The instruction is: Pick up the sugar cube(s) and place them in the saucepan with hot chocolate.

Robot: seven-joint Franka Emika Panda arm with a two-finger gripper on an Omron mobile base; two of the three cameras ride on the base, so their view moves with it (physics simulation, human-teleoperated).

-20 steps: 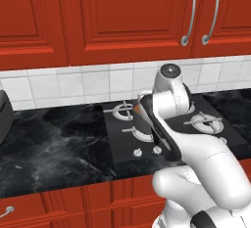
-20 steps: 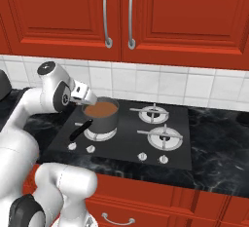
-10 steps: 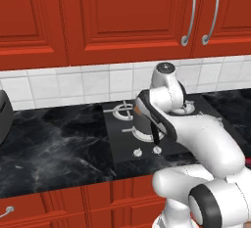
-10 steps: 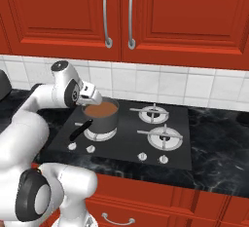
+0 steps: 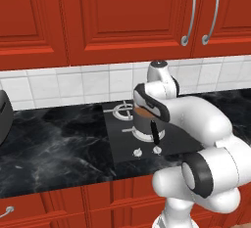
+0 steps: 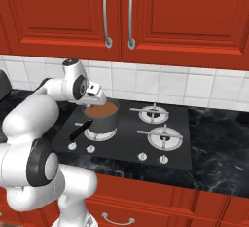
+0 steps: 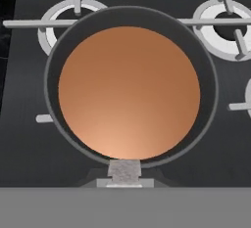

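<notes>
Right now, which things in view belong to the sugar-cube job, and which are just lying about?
Job: saucepan, hot chocolate in it, sugar cube pinched in the gripper above it.
Just there: free burners, stove knobs, cabinet handles, dark appliance at far left.

Quick count of what's out: one saucepan (image 6: 102,122) with hot chocolate (image 7: 129,93) in it, straight ahead of the pincer in the hand view. One sugar cube (image 7: 124,170), pinched right at the pincer (image 7: 125,175) tips. Four burners on the cooktop (image 6: 127,143): one under the pan, three bare ones (image 6: 164,137) off beyond it. Four knobs (image 6: 142,156) along the front edge. Two cabinet door handles (image 6: 107,16) up above, in one pair.
</notes>
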